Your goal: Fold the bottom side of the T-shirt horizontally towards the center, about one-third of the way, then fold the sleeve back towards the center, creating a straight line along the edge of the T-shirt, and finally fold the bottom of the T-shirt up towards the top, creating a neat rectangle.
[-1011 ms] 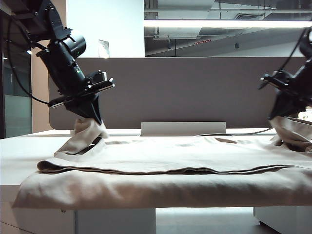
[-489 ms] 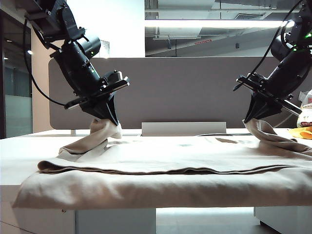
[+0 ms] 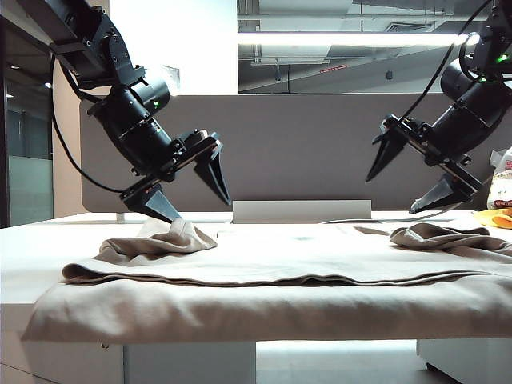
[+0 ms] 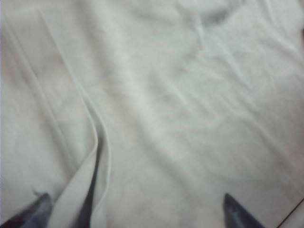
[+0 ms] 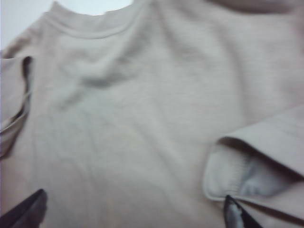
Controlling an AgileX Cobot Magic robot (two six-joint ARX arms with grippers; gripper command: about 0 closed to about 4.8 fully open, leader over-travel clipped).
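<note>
Both hands stand released above the pale beige cotton T-shirt (image 3: pixel 264 264) spread over the white desk (image 3: pixel 32 240): left hand (image 3: pixel 196 200) at frame left, right hand (image 3: pixel 400 188) at frame right, neither holding cloth

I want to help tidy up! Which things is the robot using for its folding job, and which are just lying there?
For the job:
T-shirt
left gripper, open above it
right gripper, open above it

Just lying about:
printed bag at the right edge
yellow thing beside it
</note>
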